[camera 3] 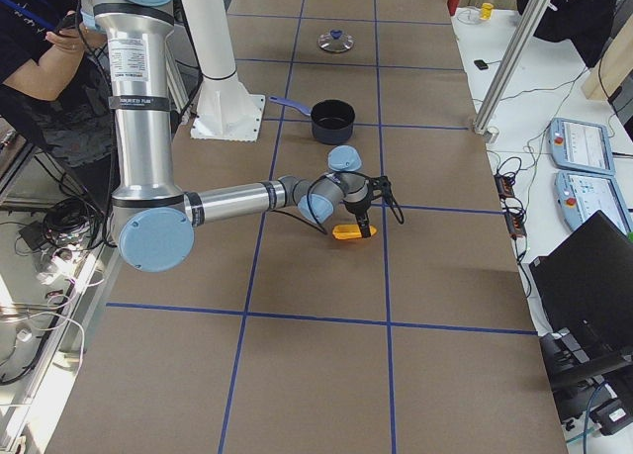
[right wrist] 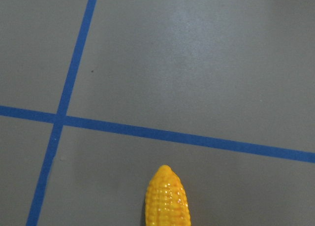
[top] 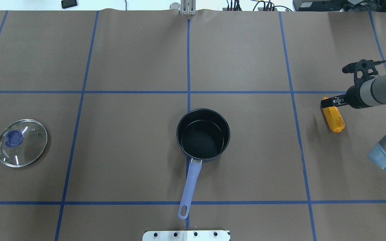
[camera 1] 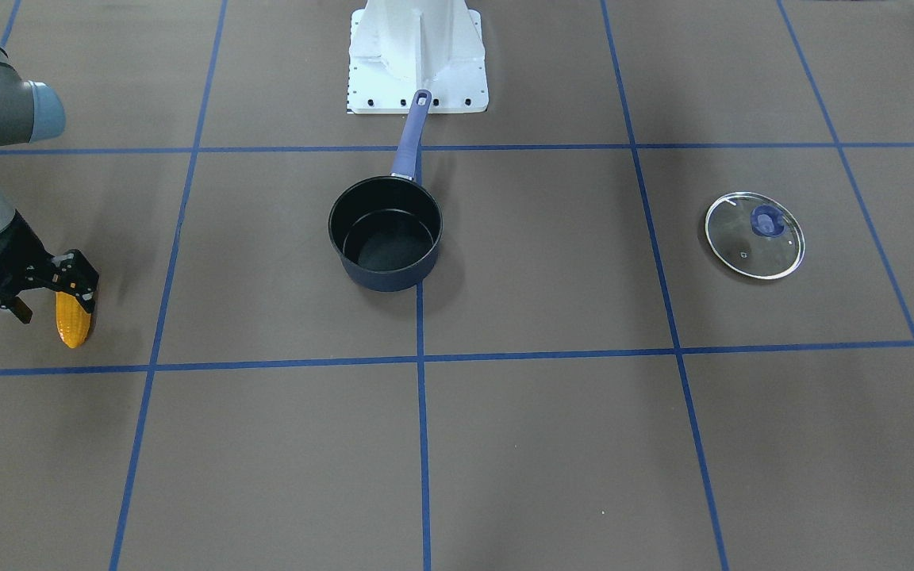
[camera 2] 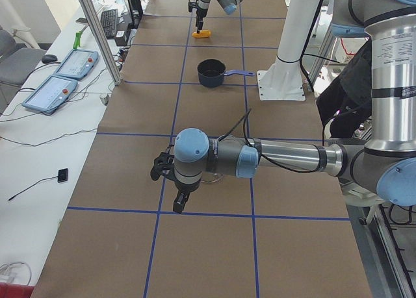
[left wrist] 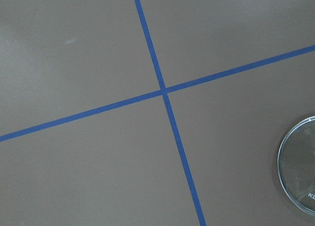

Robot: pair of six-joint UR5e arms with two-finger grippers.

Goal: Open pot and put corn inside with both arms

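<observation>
The pot (camera 1: 385, 234) stands open in the middle of the table, its purple-blue handle (camera 1: 410, 136) pointing at the robot base; it also shows in the overhead view (top: 203, 135). Its glass lid (top: 22, 142) lies flat far off on the robot's left. My right gripper (camera 1: 68, 289) (top: 327, 105) is still open, closing around the blunt end of the corn (camera 1: 74, 319) (top: 334, 118) low over the table, far to the pot's right. The corn's tip shows in the right wrist view (right wrist: 166, 199). My left gripper (camera 2: 180, 197) hangs by the lid; I cannot tell if it is open or shut.
The white base pedestal (camera 1: 417, 55) stands just behind the pot's handle. Blue tape lines (top: 188, 60) divide the brown table into squares. The lid's rim (left wrist: 298, 172) shows at the right edge of the left wrist view. Operator desks with pendants (camera 2: 62, 77) run along the far side.
</observation>
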